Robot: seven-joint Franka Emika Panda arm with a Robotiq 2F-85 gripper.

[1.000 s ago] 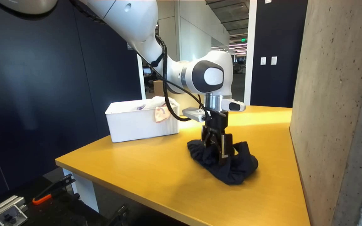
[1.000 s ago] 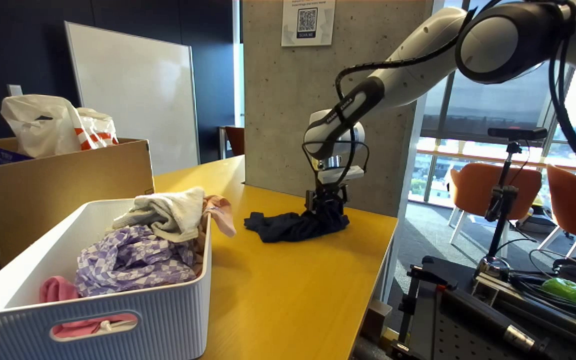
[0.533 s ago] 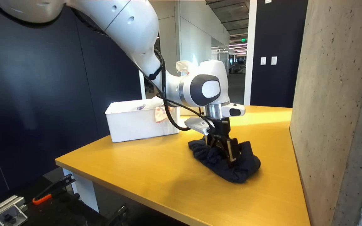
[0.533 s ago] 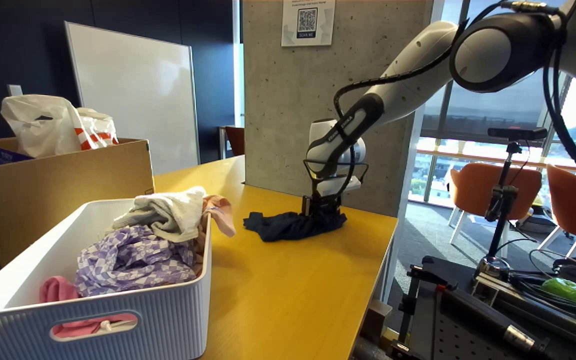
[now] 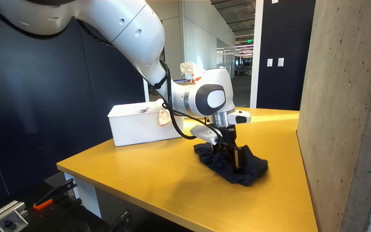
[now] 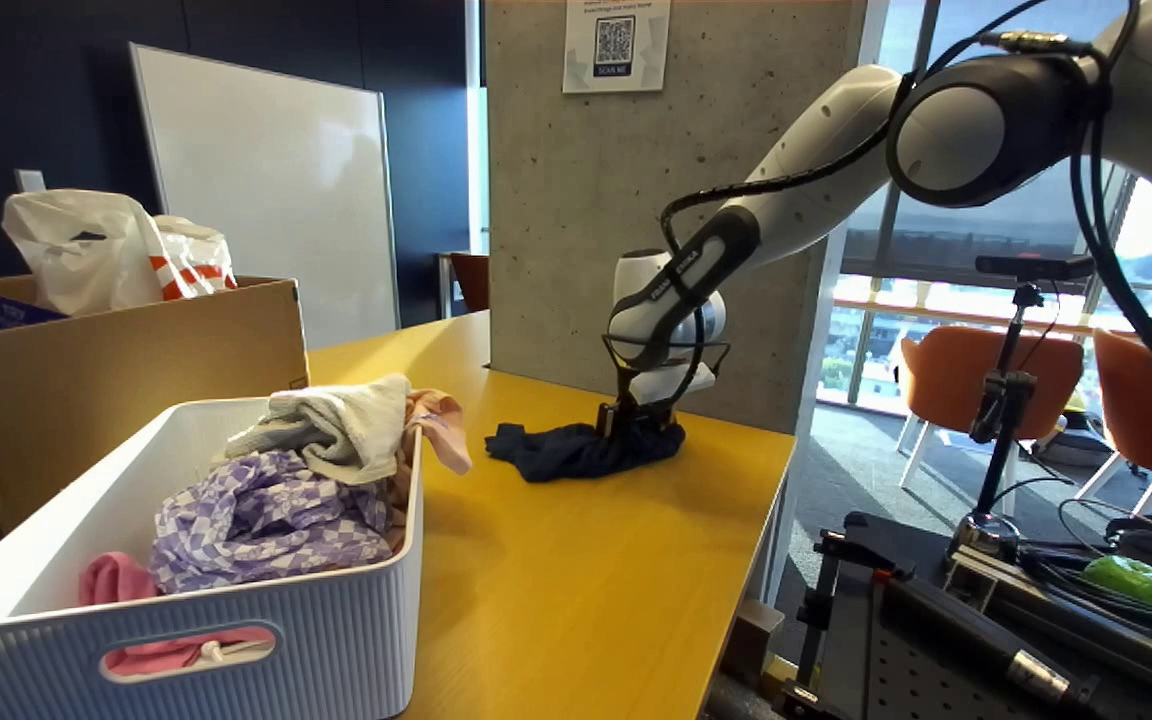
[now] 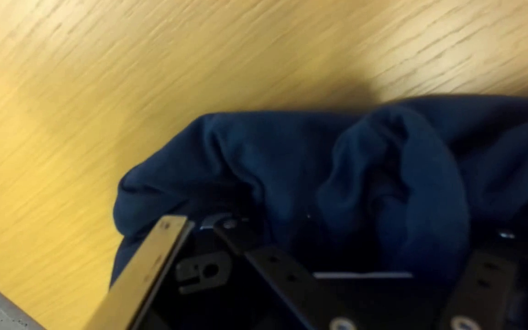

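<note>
A crumpled dark navy cloth [image 5: 253,170] lies on the yellow table [image 5: 147,183] in both exterior views [image 6: 551,455]. My gripper [image 5: 225,158] points down and slightly tilted into the middle of the cloth. Its fingers are spread apart, with folds of cloth between and around them. The fingertips are sunk in the dark folds and partly hidden. In the wrist view the cloth [image 7: 287,156] fills the space ahead of and between the spread fingers [image 7: 346,229]. It is not lifted off the table.
A white bin [image 5: 140,132] with cloths stands on the table; a peach cloth [image 6: 444,435] hangs over its rim. A grey-white towel [image 6: 336,430] and purple checked cloth [image 6: 266,530] lie inside. A cardboard box [image 6: 136,390] stands behind it. A concrete pillar [image 5: 340,106] borders the table.
My arm has come down and my gripper has pressed lower into the cloth, tilting a little. The cloth is flattened and shifted slightly. The fingers stay spread.
</note>
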